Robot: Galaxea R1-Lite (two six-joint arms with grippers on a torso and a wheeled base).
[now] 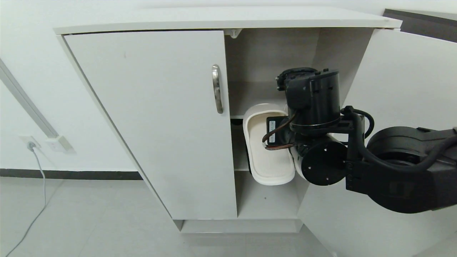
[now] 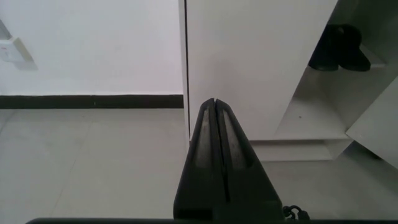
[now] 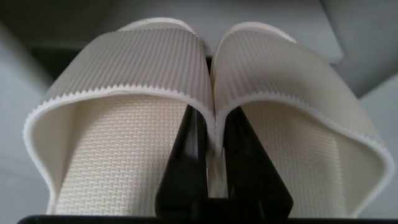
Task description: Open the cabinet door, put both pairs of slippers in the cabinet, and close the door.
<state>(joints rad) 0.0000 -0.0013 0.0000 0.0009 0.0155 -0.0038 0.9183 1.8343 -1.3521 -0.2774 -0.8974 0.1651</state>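
Clamped in our right gripper [image 3: 214, 134], the cream slippers [image 3: 124, 130] hang at the mouth of the open cabinet [image 1: 228, 18] while our left gripper [image 2: 214, 109] is pinched together, empty; we judge that release and closing the door [image 1: 403, 89] remain.

One cabinet [image 1: 228, 18] with two doors, left door [image 1: 150, 117] and right door [image 1: 400, 89], and one handle [image 1: 216, 93]. Two white slippers [image 3: 124, 118], one pair. Two dark slippers [image 2: 340, 48], a second pair. Two claws, left claw [image 2: 214, 107] and right claw [image 3: 214, 127]. One cable [image 1: 38, 200]
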